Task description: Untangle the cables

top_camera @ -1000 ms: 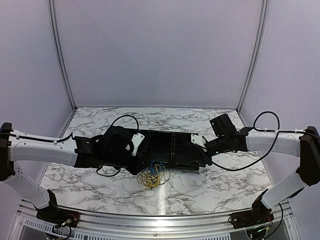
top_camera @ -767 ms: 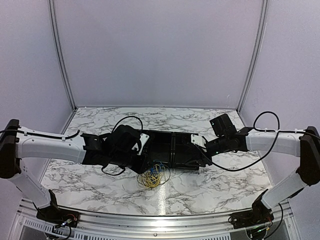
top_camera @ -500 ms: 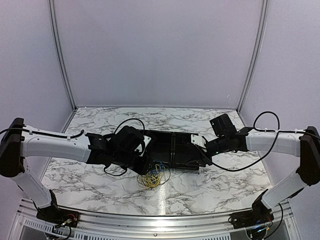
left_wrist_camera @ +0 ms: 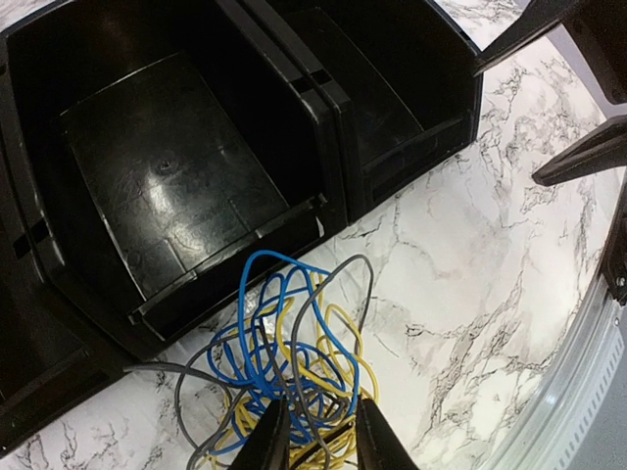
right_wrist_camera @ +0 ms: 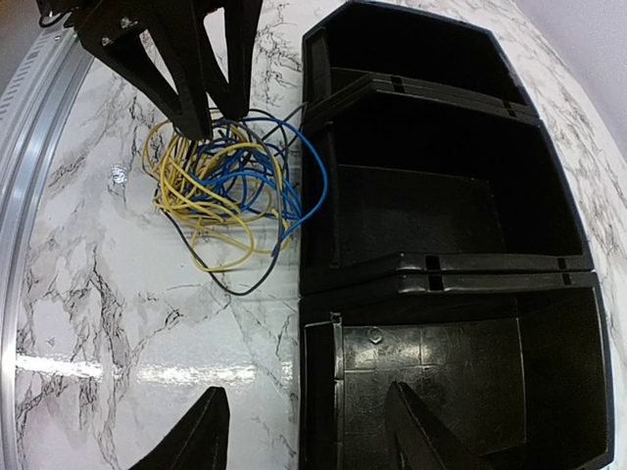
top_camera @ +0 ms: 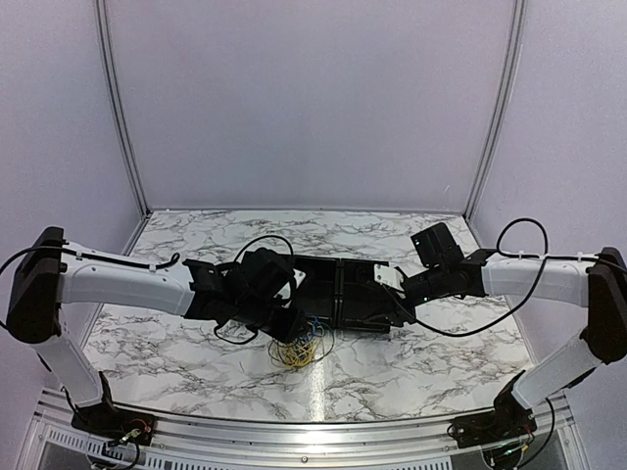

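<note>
My left claw (left_wrist_camera: 318,416) has swung in from the left over the last second. Its two black fingers now stand at the upper left part of the small tangle of thin yellow, blue and grey cables (left_wrist_camera: 284,338). The fingers sit a narrow gap apart with several strands running between them. I cannot tell whether they already pinch those strands or only straddle them. The tangle lies on the white marble-patterned tabletop (left_wrist_camera: 460,284), just in front of the black plastic compartment tray (left_wrist_camera: 328,108). Its blue loops reach right up beside the tray's near wall, and none of it is inside a compartment. My right claw (right_wrist_camera: 309,392) has not moved: it hangs by the right end of the tray, fingers wide apart with nothing between them, well apart from the wires. So I judge the approach finished and the first pick at hand, though no wire is separated yet. If I bite too many strands, the whole knot will likely drag along instead of loosening.
</note>
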Robot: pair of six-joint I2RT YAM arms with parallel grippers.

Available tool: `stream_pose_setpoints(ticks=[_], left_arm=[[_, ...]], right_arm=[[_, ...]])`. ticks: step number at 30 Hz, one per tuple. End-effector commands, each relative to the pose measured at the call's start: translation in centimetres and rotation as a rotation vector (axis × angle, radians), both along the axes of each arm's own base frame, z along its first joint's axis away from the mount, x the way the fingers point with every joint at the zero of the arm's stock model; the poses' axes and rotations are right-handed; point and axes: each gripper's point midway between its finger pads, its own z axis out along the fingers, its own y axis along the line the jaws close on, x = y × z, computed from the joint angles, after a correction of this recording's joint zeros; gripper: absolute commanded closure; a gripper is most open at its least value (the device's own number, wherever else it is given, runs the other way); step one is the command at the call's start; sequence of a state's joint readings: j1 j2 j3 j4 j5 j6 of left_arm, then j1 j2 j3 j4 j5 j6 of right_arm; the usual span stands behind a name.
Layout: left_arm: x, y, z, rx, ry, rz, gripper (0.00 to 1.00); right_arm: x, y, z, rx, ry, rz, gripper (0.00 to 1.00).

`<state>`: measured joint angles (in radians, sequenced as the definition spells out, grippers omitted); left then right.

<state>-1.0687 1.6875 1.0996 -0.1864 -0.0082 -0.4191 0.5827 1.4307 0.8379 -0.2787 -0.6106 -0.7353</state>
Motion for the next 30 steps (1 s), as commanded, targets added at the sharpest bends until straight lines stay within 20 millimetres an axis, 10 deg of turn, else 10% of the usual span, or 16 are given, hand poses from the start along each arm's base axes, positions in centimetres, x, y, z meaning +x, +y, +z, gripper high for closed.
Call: stream_pose_setpoints(ticks=[1,14,25,30], left_arm=[[0.0,-0.7,0.0,0.013,0.001,-0.019,0.79],[0.0,-0.7,1.6,-0.019,-0.014,-0.017,1.00],[-1.1,-0.5,12.5,-0.241,-0.128,-0.078,1.00],[-1.4,0.3,15.3,-0.295,-0.171,-0.081,1.00]], right_arm=[[-0.2,-0.1,0.0,-0.012,-0.020,0.007,0.45],[-0.2,-0.1,-0.3,-0.019,-0.018,0.009,0.46],[-0.1,0.0,-0.1,-0.014,-0.011,0.008,0.48],[-1.3,1.8,6.6,0.147,0.051,0.062,0.43]])
